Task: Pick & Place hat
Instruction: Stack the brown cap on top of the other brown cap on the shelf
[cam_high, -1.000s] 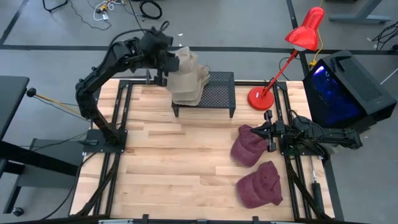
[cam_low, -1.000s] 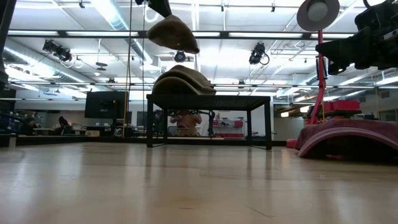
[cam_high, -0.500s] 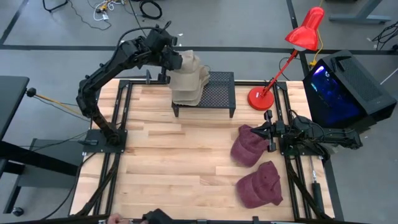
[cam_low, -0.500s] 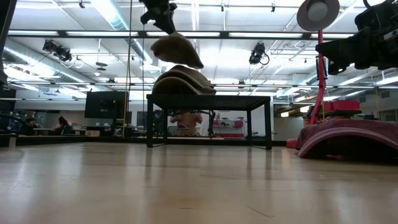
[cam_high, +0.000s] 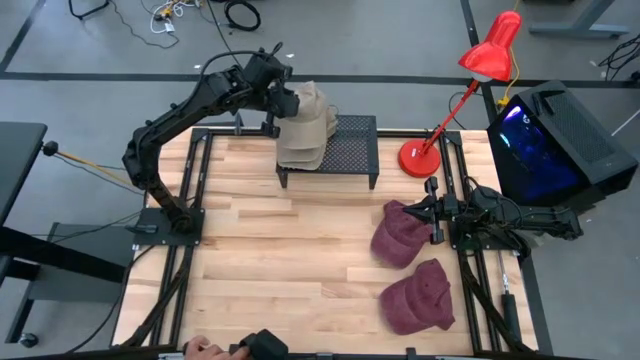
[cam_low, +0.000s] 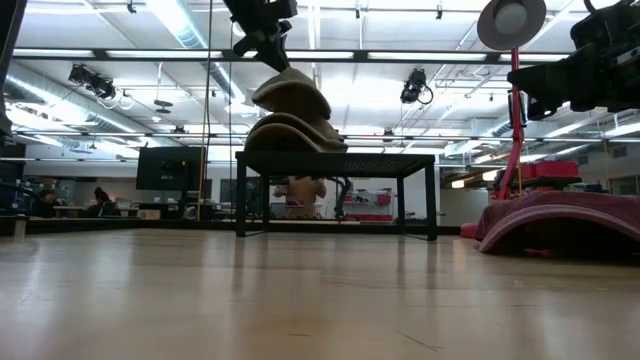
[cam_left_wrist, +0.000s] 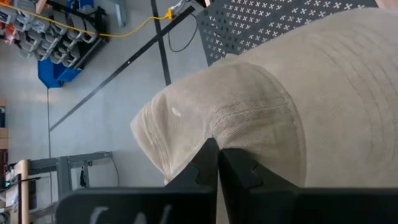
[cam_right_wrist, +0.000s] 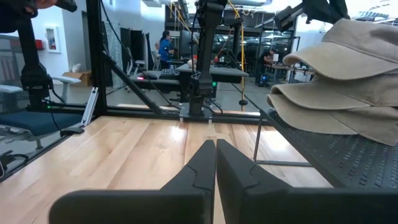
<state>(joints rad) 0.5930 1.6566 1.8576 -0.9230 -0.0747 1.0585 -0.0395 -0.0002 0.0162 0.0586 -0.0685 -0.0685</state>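
Three tan hats (cam_high: 305, 125), two maroon hats (cam_high: 402, 235).

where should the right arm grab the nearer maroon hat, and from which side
A guess: pinch the crown of the maroon hat from straight above. It lies dome-up on the table, soft folds bunched at the top, and the right gripper waits beside it. Its brim arches up off the wood, with a gap under it.

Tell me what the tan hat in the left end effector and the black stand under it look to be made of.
Tan hat: matte woven fabric, likely cotton twill; ribbed weave and stitched seams show. Black stand: probably dark painted metal sheet, with a regular pattern of punched cross holes.
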